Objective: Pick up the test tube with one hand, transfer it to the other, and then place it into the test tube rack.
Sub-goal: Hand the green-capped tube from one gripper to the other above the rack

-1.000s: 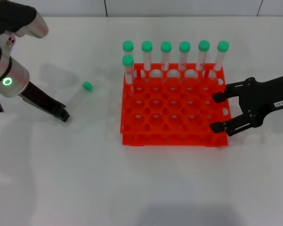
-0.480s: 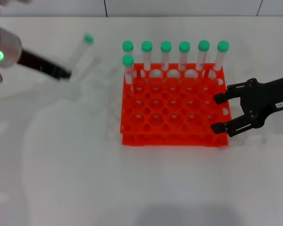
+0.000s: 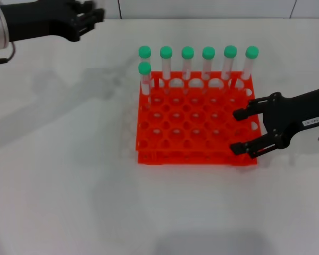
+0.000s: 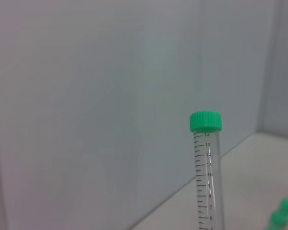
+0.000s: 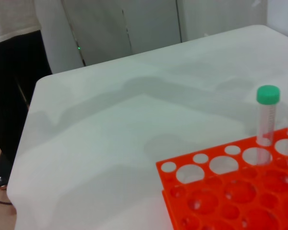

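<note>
My left gripper [image 3: 90,16], black and unlabelled, is raised at the far left of the table. In the left wrist view the test tube [image 4: 207,177] stands upright in its grip, its green cap [image 4: 206,121] against a grey wall. In the head view the tube is cut off by the picture's top edge. The orange-red test tube rack [image 3: 149,156] stands mid-table and also shows in the right wrist view [image 5: 216,196]. My right gripper [image 3: 235,131], with a white label, is open over the rack's right edge.
Several identical green-capped tubes [image 3: 187,61] stand along the rack's back row, and one [image 3: 144,77] stands in the second row at the left. Two of them [image 5: 267,117] show in the right wrist view. White tabletop [image 3: 69,175] surrounds the rack.
My left gripper has lifted the tube off the table and swung it up toward the far left. My right gripper has shifted slightly left over the rack's right edge.
</note>
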You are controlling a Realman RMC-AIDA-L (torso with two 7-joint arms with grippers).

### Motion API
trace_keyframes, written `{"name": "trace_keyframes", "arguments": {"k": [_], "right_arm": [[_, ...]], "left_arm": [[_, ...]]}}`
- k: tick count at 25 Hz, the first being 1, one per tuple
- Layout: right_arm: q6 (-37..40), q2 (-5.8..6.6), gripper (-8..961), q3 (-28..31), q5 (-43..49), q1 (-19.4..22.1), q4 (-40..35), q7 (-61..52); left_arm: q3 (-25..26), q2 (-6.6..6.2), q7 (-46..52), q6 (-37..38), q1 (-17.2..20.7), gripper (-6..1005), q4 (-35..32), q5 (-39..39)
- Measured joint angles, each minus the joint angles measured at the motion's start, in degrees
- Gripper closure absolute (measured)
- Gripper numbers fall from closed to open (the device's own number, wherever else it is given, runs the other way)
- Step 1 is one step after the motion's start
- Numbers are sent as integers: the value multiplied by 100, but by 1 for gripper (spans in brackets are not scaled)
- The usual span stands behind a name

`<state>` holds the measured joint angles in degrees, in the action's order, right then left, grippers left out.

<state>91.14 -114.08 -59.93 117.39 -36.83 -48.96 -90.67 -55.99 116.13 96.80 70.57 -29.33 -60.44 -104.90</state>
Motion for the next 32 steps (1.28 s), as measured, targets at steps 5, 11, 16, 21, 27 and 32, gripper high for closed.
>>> {"name": "trace_keyframes", "arguments": {"k": [5, 11, 16, 21, 27, 32], "right_arm": [[-51, -82, 84, -1, -20, -16, 0, 91], [-146, -110, 84, -7, -59, -46, 0, 107], [-189, -120, 84, -10, -90, -48, 7, 109], [-194, -113, 85, -10, -98, -19, 9, 116], [-215, -112, 85, 11, -104, -20, 29, 168], [-289, -76, 85, 45, -120, -35, 70, 169]], "left_arm": [[314, -447, -965, 894, -687, 796, 1656, 776], [364, -876, -1468, 1242, -1660, 792, 3530, 420], [351, -755, -1274, 1129, -1801, 788, 3530, -266], [349, -553, -1247, 938, -1865, 785, 3527, -656], [333, -412, -1250, 838, -1915, 781, 3504, -918], [333, -401, -1273, 725, -1933, 778, 3506, -989]]}}
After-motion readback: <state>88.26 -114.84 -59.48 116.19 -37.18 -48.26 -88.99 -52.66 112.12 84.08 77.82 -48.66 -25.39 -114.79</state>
